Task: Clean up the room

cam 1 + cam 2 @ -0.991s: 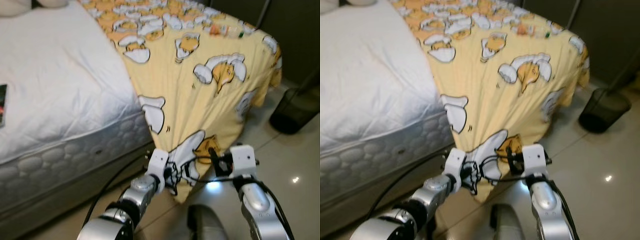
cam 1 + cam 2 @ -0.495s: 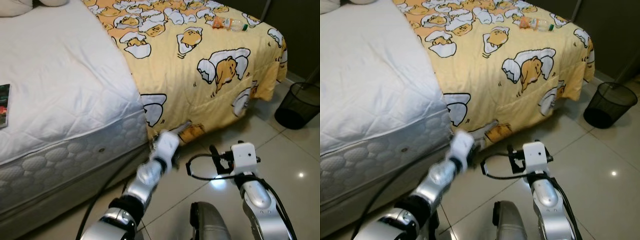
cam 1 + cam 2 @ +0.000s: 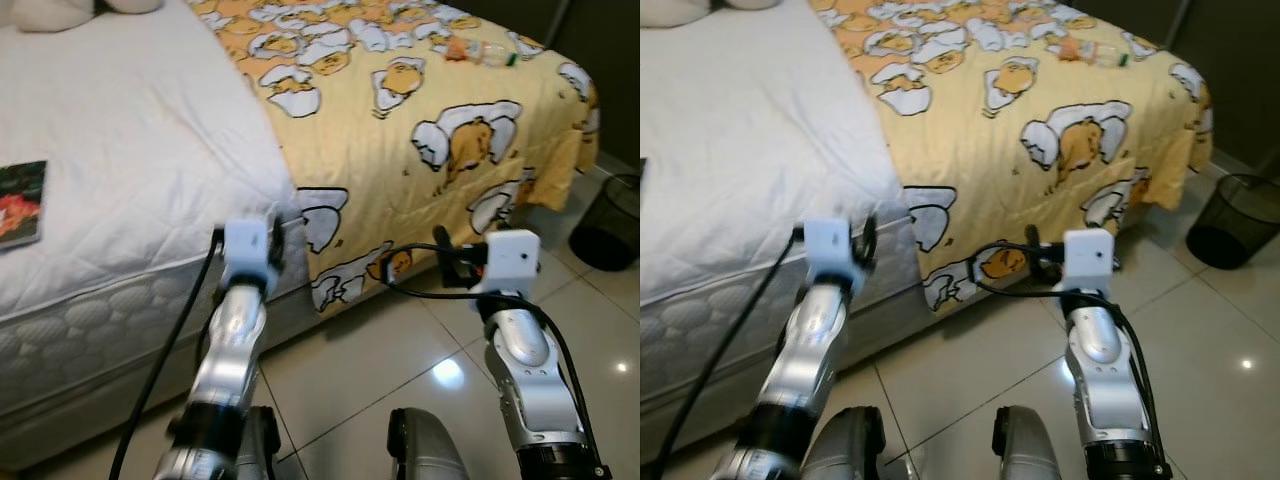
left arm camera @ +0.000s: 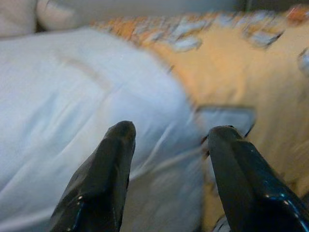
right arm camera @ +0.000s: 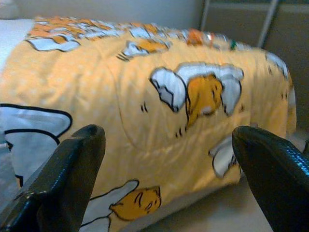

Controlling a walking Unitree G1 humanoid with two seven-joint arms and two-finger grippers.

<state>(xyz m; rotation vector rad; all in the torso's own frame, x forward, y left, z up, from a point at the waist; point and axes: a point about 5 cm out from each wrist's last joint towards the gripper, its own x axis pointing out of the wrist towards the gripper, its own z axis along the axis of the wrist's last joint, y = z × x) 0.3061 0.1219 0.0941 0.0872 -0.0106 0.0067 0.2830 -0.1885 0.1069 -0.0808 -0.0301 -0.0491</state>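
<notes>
A yellow blanket [image 3: 420, 130] printed with cartoon figures covers the right part of the bed and hangs down its side. The white mattress [image 3: 120, 170] lies bare to its left. My left gripper [image 4: 169, 130] is open with nothing between its fingers, raised at the mattress edge [image 3: 285, 225] where the blanket begins. My right gripper [image 5: 166, 133] is wide open and holds nothing, just off the hanging blanket [image 3: 447, 258] above the floor. A plastic bottle [image 3: 487, 50] lies on the blanket at the far corner.
A book [image 3: 20, 190] lies on the mattress at the left. A black wire bin [image 3: 612, 208] stands on the tiled floor [image 3: 360, 360] at the right, past the bed's corner. Something pale and soft [image 3: 60, 10] rests at the head of the bed. Black cables trail from both arms.
One second ago both grippers were at the blanket's lifted lower corner. The blanket now hangs flat against the bed. My left gripper has risen to the mattress edge; the right has moved up slightly.
</notes>
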